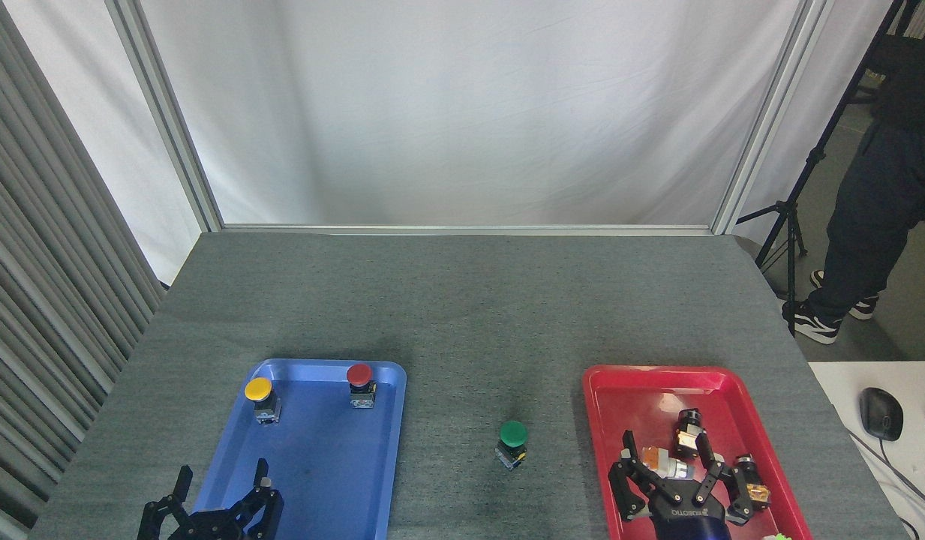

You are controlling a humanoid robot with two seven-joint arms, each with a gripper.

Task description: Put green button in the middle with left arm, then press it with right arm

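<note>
White ROBOTIQ lettering reads on the right gripper [668, 472], fingers spread, released, over the red tray [605, 405]. Left gripper [218, 495] at the near edge by the blue tray [387, 450], fingers apart, holding nothing. Green button [513, 442] stands upright on bare grey felt [462, 315] btwn trays, clear room all round it.

One head view looks forward and down over the grey table [462, 315]
</note>
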